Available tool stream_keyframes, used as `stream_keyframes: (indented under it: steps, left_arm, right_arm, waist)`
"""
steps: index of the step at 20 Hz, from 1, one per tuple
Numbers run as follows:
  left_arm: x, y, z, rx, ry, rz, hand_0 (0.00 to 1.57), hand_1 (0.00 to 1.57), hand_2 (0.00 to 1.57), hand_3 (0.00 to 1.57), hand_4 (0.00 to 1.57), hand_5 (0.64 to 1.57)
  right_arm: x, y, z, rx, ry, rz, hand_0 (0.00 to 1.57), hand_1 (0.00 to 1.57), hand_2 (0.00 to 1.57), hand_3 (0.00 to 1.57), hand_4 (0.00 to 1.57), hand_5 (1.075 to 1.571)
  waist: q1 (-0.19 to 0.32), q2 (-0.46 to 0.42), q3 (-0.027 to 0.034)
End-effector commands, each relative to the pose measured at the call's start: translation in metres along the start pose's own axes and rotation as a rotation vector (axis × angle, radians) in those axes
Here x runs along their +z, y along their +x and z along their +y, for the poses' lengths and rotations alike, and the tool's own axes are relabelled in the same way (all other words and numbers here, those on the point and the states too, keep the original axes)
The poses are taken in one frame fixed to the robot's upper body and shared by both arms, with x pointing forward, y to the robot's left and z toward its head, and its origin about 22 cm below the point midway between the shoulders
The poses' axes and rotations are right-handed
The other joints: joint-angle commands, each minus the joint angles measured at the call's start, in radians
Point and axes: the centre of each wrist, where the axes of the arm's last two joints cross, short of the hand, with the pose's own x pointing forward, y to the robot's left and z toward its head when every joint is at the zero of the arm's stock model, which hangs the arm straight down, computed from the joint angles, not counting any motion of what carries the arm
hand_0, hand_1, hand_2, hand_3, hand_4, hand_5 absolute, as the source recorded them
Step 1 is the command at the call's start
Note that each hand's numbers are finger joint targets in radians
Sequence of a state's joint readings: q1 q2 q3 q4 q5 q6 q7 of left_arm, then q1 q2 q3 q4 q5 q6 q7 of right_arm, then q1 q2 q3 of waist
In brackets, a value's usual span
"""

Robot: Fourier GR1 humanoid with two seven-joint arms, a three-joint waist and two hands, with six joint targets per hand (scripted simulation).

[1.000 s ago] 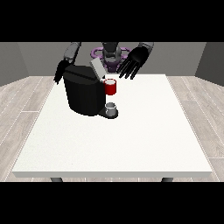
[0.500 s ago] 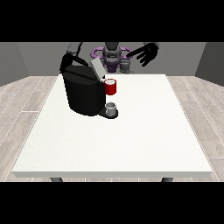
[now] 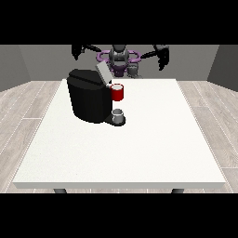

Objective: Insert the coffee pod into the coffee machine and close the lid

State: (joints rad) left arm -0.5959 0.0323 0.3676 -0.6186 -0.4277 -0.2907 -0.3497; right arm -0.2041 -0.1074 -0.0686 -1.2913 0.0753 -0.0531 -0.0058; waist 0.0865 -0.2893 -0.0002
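The coffee pod (image 3: 117, 92) is seated in the coffee machine (image 3: 89, 96), upper left on the counter (image 3: 139, 148); its lid (image 3: 102, 73) is raised. Neither robot hand (image 3: 77, 50) (image 3: 162, 55) is seen clearly enough to tell whether its fingers are spread or curled; nothing is held.

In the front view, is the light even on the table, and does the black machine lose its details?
Front view: the white table is evenly lit, without glare or hard shadows. The black coffee machine reads almost as one dark mass; only its raised grey lid and the red holder stand out.
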Motion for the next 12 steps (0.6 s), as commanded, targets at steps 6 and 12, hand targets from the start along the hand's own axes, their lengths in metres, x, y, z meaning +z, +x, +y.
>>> stream_keyframes:
  steps: [6, 12]
  left_arm:
    - [0.009, 0.003, -0.011, 0.086, 0.009, -0.042, 0.0, 0.0, 0.0, 0.0, 0.37, 1.571]
    - [0.016, 0.026, 0.003, 0.045, -0.002, -0.128, 0.0, 0.0, 0.0, 0.0, 0.4, 1.571]
  right_arm:
    - [-0.037, 0.05, -0.027, 0.029, -0.027, -0.08, 0.0, 0.0, 0.0, 0.0, 0.0, 1.571]
    - [-0.044, 0.037, -0.037, -0.04, -0.043, -0.043, 0.0, 0.0, 0.0, 0.0, 0.0, 1.571]
  waist:
    - [0.094, 0.048, 0.0005]
    - [0.137, 0.122, 0.0008]
